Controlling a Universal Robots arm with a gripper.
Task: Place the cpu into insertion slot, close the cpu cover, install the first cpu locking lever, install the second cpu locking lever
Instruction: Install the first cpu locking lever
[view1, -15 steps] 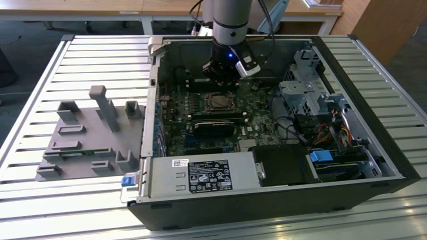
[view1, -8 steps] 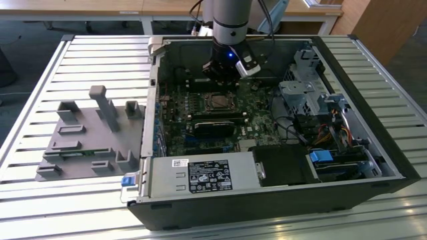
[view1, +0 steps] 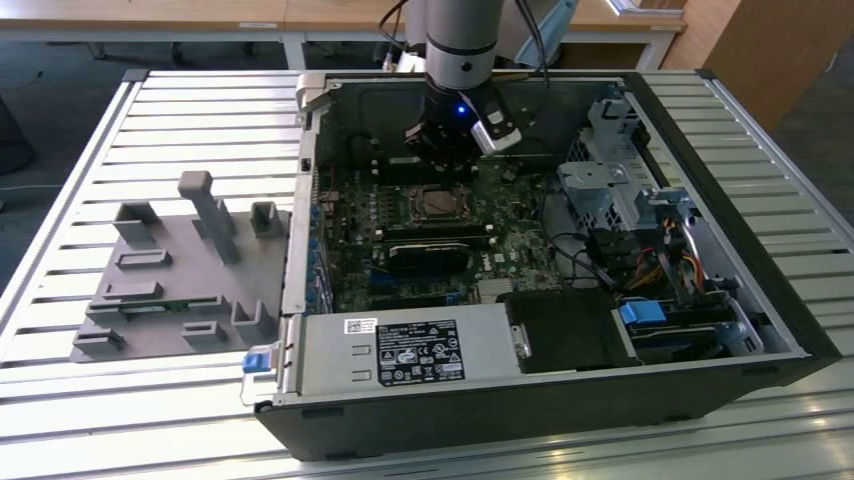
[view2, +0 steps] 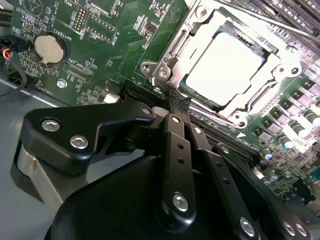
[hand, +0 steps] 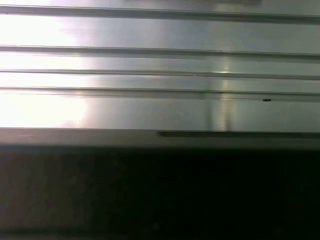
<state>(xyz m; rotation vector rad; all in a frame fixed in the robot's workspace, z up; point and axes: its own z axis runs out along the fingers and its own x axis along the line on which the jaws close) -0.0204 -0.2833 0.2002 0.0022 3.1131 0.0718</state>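
**Chip seated, cover down, gripper beside the socket**

Exterior view: the arm reaches into the open computer case from the top centre of the frame. Its gripper hangs over the green motherboard, just above the insertion slot, which sits slightly left of the frame's centre. A grey parts fixture lies on the slatted table at the left.

Second wrist view: the cpu sits in the slot at the upper right, its pale top showing through the window of the cpu cover, which lies flat over it. The gripper's fingers are pressed together with nothing between them, tips at the socket's near edge. A coin battery shows at upper left.

First wrist view: bright table slats above a dark band.

Risk, as I judge it: the tips are very near the thin lever wire and socket frame. A slightly off-line push could slide off the lever, scrape the board, or leave the cover unlatched.
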